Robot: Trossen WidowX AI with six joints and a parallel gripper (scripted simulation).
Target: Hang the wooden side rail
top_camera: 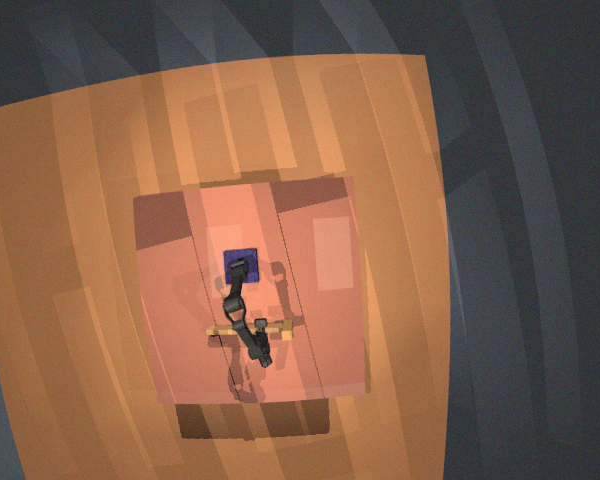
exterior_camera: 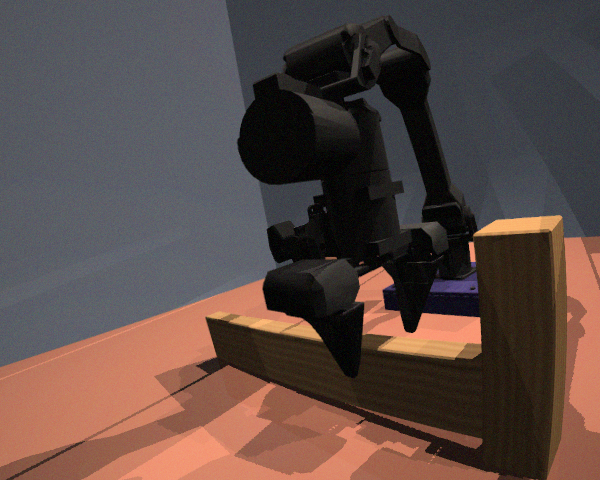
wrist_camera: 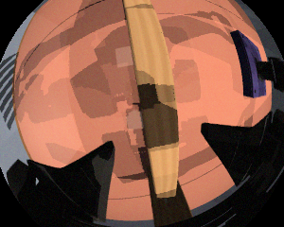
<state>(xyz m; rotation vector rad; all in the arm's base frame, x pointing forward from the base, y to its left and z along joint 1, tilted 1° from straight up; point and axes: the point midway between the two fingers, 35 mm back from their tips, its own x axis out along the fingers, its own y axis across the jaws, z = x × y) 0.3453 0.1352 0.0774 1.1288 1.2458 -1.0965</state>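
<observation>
Pale, straight-grained wooden rail [top_camera: 220,330] [exterior_camera: 424,382] [wrist_camera: 153,57] is seen lengthwise against a squared upright post [top_camera: 287,329] [exterior_camera: 517,330], its far end set down on the salmon desk [top_camera: 336,310] [exterior_camera: 109,392] [wrist_camera: 99,123]. Hooks and pins are hidden at the joint. The black gripper [exterior_camera: 382,351] [wrist_camera: 160,138] is spread wide around the rail, its tapered fingers touching nothing; a blue base plate [top_camera: 253,277] [exterior_camera: 429,301] [wrist_camera: 247,71] is partly blocked by the post.

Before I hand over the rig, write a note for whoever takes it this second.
Claw: open, fingers either side of the rail, holding nothing.
Rail: near end meets the post; far end looks down on the table.
Done: rail at the post, released.
Unconfirmed: hooks seated on pins; both hidden.
Left: check seating if possible, then lift the claw away.
</observation>
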